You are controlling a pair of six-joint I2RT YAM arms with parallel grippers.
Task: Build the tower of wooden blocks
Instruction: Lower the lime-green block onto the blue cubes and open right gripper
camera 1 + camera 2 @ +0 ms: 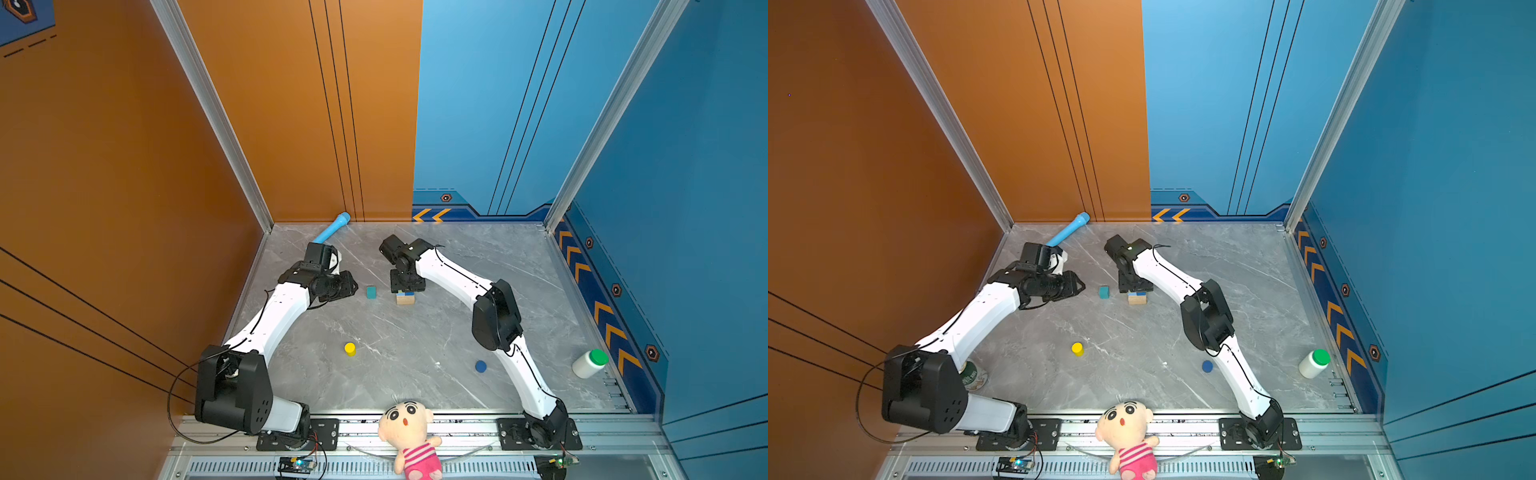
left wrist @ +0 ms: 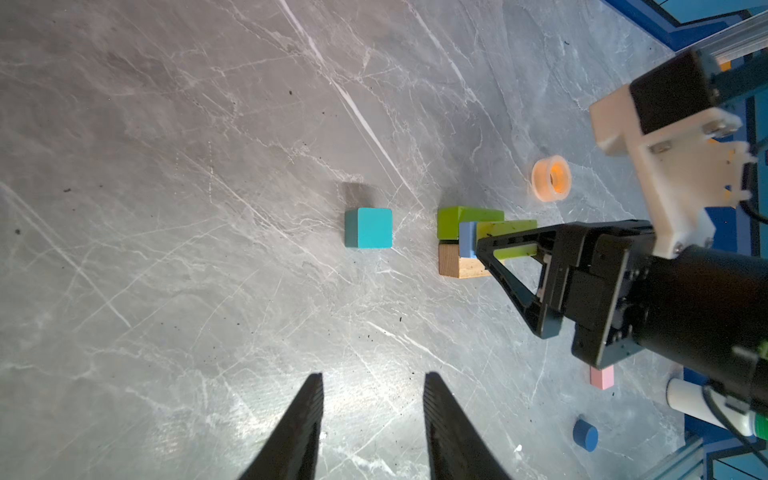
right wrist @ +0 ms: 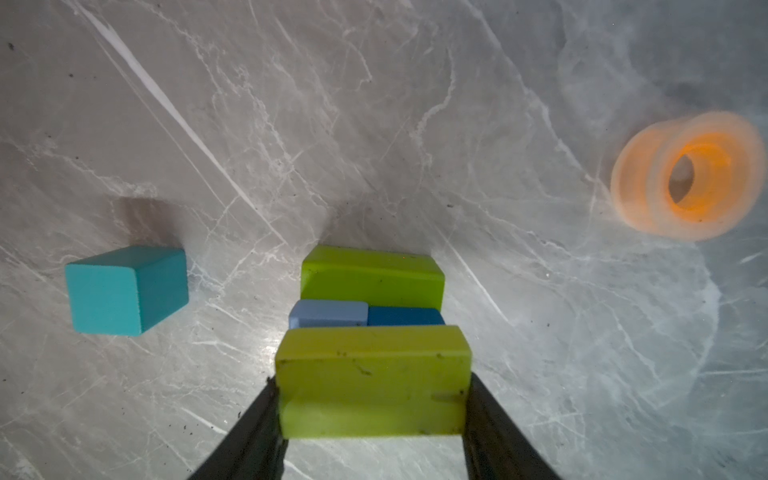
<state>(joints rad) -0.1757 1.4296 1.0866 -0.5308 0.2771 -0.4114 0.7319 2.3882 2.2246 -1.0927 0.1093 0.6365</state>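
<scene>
Two lime green bricks show. The right gripper (image 3: 372, 384) squeezes one lime green brick (image 3: 374, 357) by its ends, just above the light blue cube (image 3: 328, 313) and dark blue cube (image 3: 405, 316), which sit on the tan brick (image 2: 457, 266). The other lime green brick (image 3: 372, 274) lies under them, beside the tan brick. The left gripper (image 2: 374, 376) hangs spread apart, holding nothing, and it faces the teal cube (image 2: 370, 228).

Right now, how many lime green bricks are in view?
2. The held brick sits in the right gripper; the other brick lies under the light blue cube and dark blue cube. More may be hidden.
</scene>
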